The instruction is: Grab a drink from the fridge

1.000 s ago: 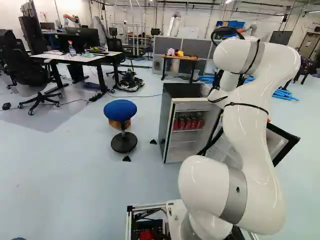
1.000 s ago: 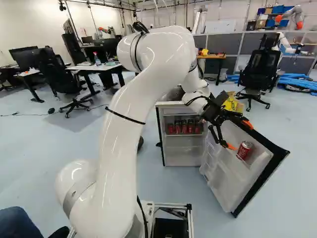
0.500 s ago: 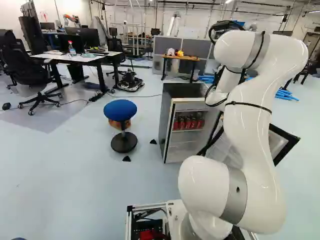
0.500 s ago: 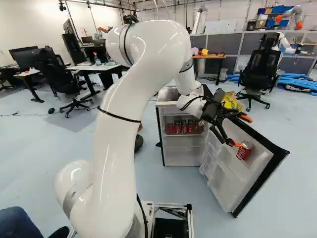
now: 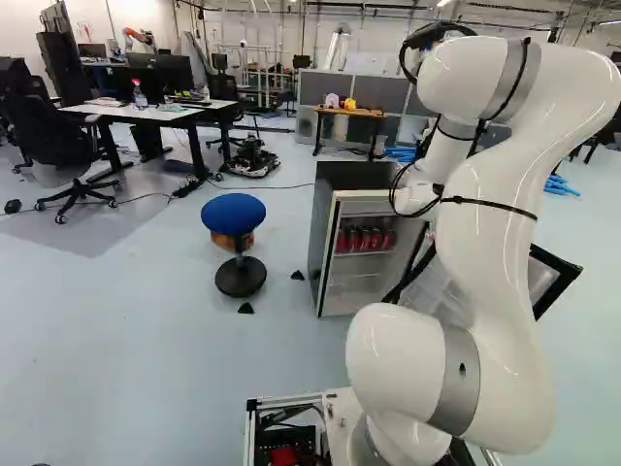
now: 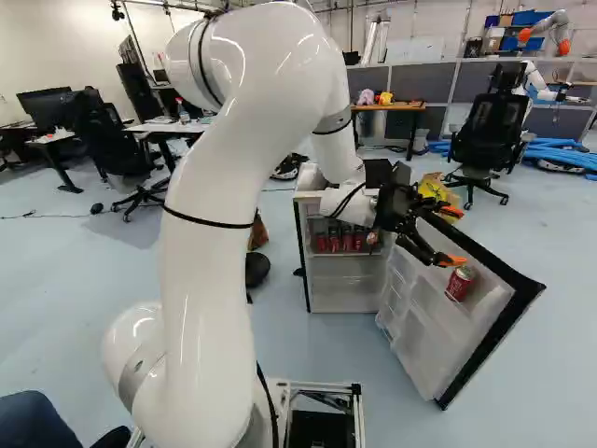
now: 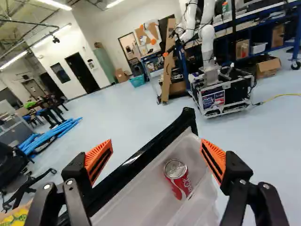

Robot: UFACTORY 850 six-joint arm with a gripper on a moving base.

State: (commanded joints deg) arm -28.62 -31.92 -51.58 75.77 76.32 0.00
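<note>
Arm (image 6: pixel 219 187) has swung and my gripper (image 7: pixel 156 145) has tipped nearer level since the last frame, jaws wide and empty, can (image 7: pixel 178 179) ahead in the open door (image 6: pixel 424 350), so I judge lining up comes before closing.

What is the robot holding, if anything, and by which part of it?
Nothing is held. The gripper is open, its two fingers spread wide apart, and the red can sits in the open fridge door, ungripped.
</note>
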